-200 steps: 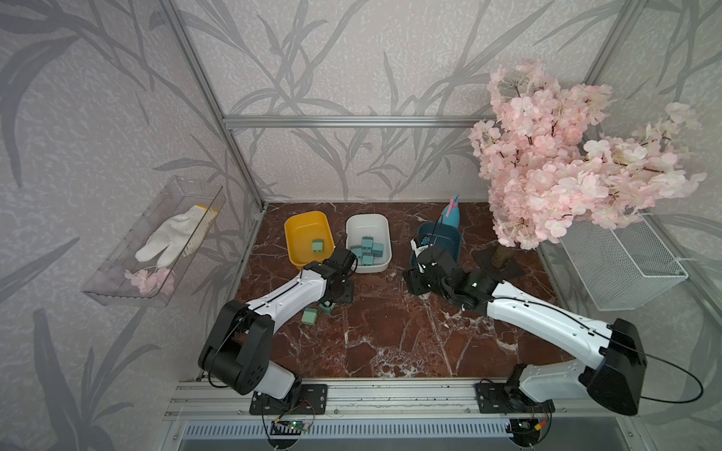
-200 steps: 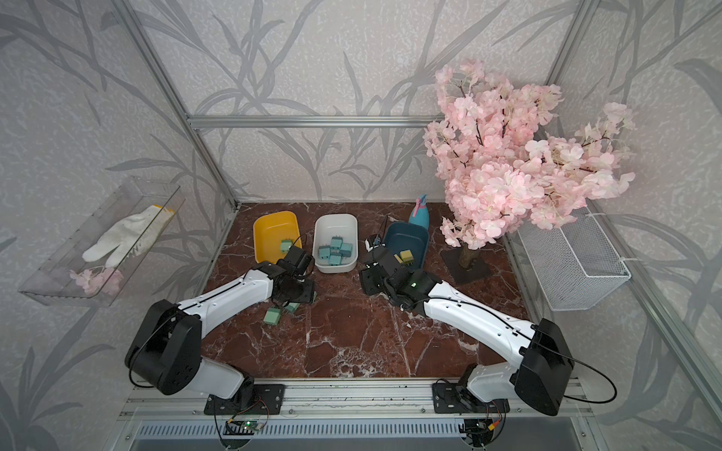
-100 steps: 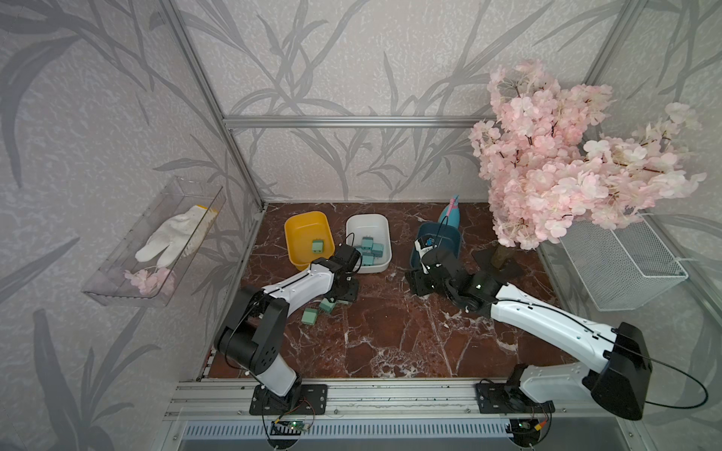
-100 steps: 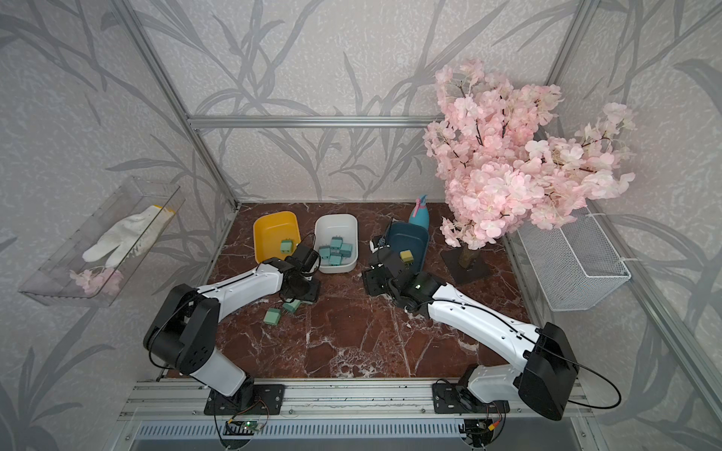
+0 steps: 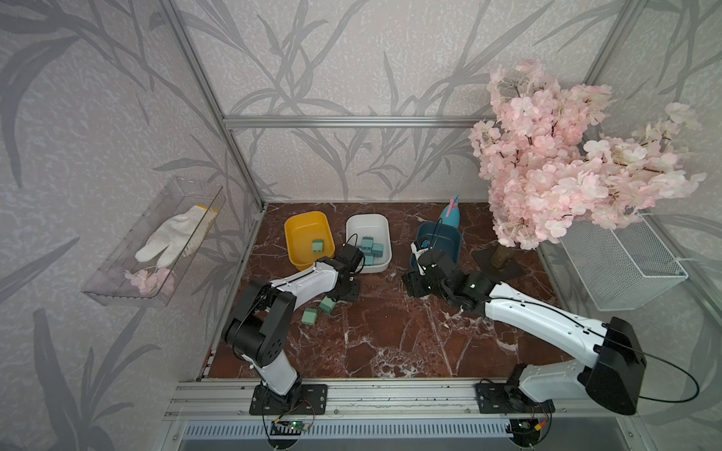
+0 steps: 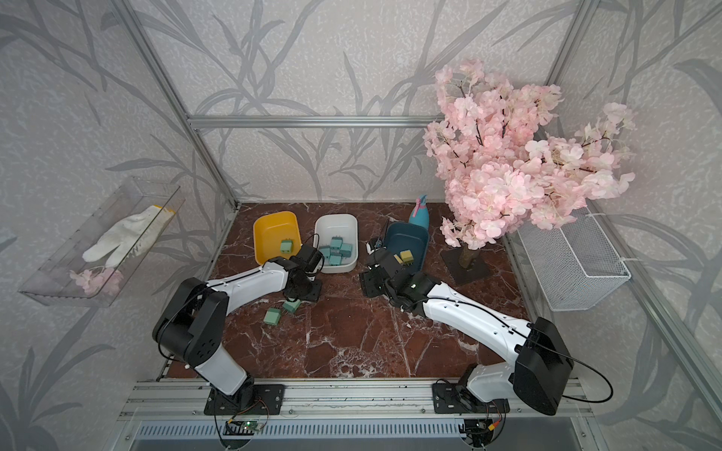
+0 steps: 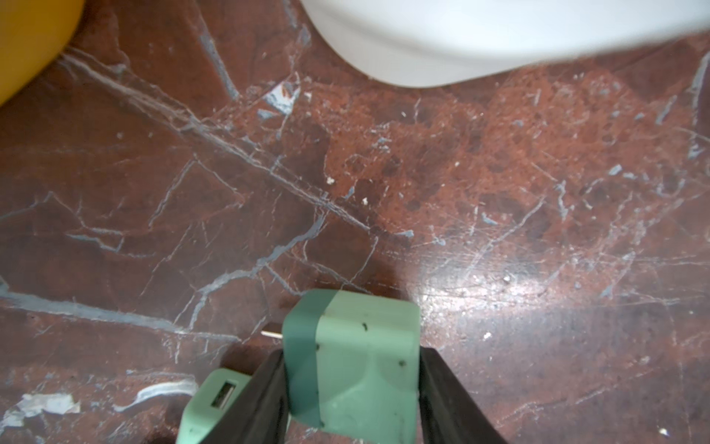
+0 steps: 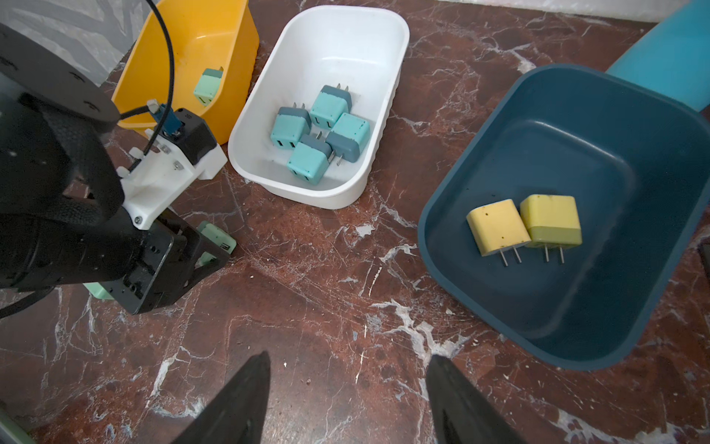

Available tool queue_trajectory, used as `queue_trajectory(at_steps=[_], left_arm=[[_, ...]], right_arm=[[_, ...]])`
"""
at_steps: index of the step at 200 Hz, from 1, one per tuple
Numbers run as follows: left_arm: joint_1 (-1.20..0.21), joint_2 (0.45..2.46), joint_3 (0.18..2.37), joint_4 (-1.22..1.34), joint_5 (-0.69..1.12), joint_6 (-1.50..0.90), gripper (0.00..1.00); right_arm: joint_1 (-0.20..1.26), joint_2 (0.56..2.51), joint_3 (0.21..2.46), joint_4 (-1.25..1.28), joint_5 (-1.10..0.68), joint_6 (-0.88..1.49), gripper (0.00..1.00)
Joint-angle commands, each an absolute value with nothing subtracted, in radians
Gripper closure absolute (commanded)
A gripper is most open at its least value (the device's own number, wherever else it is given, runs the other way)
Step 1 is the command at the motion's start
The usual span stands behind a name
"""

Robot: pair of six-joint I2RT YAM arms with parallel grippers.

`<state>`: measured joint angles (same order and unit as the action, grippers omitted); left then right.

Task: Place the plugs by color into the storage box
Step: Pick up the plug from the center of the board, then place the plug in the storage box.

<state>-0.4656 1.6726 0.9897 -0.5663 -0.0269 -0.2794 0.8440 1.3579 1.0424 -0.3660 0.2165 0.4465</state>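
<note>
The left gripper (image 7: 351, 351) is shut on a green plug (image 7: 365, 365). Its two black fingers (image 7: 265, 388) press on the plug's two sides. It is low over the red stone bench (image 5: 390, 336), just in front of the white bin (image 5: 367, 226). One thin metal pin sticks out of the plug sideways. It is not clear if the plug sits on the bench or is a little off it.

Two more green plugs (image 5: 309, 316) lie loose on the bench close to this gripper, toward the front left. In the left wrist view, one loose green plug lies just beside a finger.

Three bins stand in a row along the back of the bench. The yellow bin (image 5: 304, 230) is nearest the back left corner and holds one lone green plug (image 5: 317, 245). The white bin is next to it, with four blue plugs (image 8: 330, 107) in a bunch. The dark blue bin (image 8: 576, 315) is farther right. Two yellow plugs (image 8: 497, 226) lie in it side by side, touching, with their pins pointing the same way.

The right gripper (image 8: 347, 355) is spread wide with nothing in it. It hangs over bare bench in front of the white and dark blue bins.
</note>
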Motion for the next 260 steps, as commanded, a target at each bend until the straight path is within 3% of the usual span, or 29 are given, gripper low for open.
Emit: queue_trajectory(at_steps=[1, 157, 195, 260], left_arm=[[-0.482, 1.674, 1.005, -0.587, -0.044, -0.266, 0.49], [-0.504, 1.435, 0.978, -0.633, -0.158, -0.246, 0.52], [-0.493, 1.407, 1.062, -0.693, -0.285, -0.235, 0.5], [-0.297, 1.533, 1.286, -0.706, -0.227, -0.157, 0.5]], right_arm=[[0.84, 1.364, 1.065, -0.346, 0.213, 0.456, 0.31], [0.84, 1.335, 1.021, -0.333, 0.16, 0.508, 0.31], [0.842, 1.362, 1.039, -0.327, 0.123, 0.511, 0.31], [0.841, 1.396, 1.057, -0.308, 0.104, 0.5, 0.31]])
